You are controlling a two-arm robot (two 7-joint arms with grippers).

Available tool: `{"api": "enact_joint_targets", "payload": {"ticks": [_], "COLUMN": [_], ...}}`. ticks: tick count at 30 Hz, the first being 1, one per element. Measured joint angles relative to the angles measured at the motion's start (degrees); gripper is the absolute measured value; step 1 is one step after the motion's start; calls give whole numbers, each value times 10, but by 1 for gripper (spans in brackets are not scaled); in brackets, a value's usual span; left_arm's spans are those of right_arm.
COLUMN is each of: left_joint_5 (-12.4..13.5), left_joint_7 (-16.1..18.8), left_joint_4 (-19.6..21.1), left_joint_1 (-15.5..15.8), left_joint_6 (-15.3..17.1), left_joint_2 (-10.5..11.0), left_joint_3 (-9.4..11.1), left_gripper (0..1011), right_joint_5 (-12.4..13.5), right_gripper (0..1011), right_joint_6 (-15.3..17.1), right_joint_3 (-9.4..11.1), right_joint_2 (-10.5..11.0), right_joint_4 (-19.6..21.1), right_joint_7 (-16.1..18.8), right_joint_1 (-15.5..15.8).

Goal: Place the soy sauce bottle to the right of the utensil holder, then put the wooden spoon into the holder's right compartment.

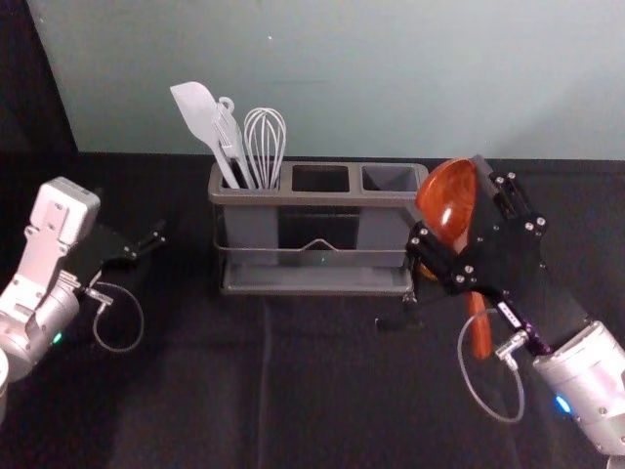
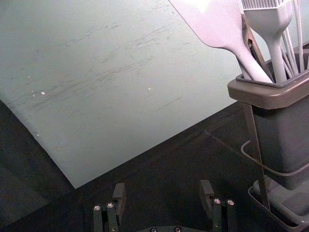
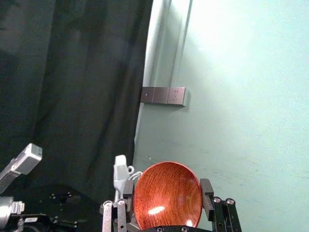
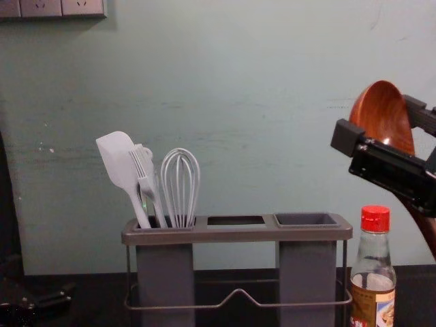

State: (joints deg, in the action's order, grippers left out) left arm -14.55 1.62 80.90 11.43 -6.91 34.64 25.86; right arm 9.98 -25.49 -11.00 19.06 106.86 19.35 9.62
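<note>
Three white tools, a spatula [image 1: 198,109], a brush [image 4: 142,163] and a whisk [image 1: 265,142], stand in the left compartment of the holder [image 1: 317,196]; its middle and right compartments have nothing standing in them. Right of the holder, the right pincer [image 1: 449,199] has the spoon [image 1: 446,208] by its bowl, one finger on either side, parted by about the bowl's width. The spoon is in the air, bowl up and handle slanting down, above and to the right of the holder's right compartment.

The bottle [image 4: 373,300], red-capped, stands upright on the surface [image 1: 327,391] just beside the holder's right end, with the raised spoon above it. Whether bottle and holder touch, I cannot tell.

Well apart from the holder's left end, the left pincer [image 1: 135,217] is spread wide, with nothing between its fingers [image 2: 119,195].
</note>
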Motion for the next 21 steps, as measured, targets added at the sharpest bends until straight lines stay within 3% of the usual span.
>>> {"api": "enact_joint_targets", "payload": {"ticks": [21], "left_joint_5": [0], "left_joint_7": [0], "left_joint_4": [0], "left_joint_1": [0], "left_joint_6": [0], "left_joint_2": [0], "left_joint_3": [0], "left_gripper": [1005], "right_joint_5": [0], "right_gripper": [838], "right_joint_6": [4], "right_joint_3": [-1], "right_joint_2": [2], "right_joint_4": [0], "right_joint_7": [0], "right_joint_1": [-1]}}
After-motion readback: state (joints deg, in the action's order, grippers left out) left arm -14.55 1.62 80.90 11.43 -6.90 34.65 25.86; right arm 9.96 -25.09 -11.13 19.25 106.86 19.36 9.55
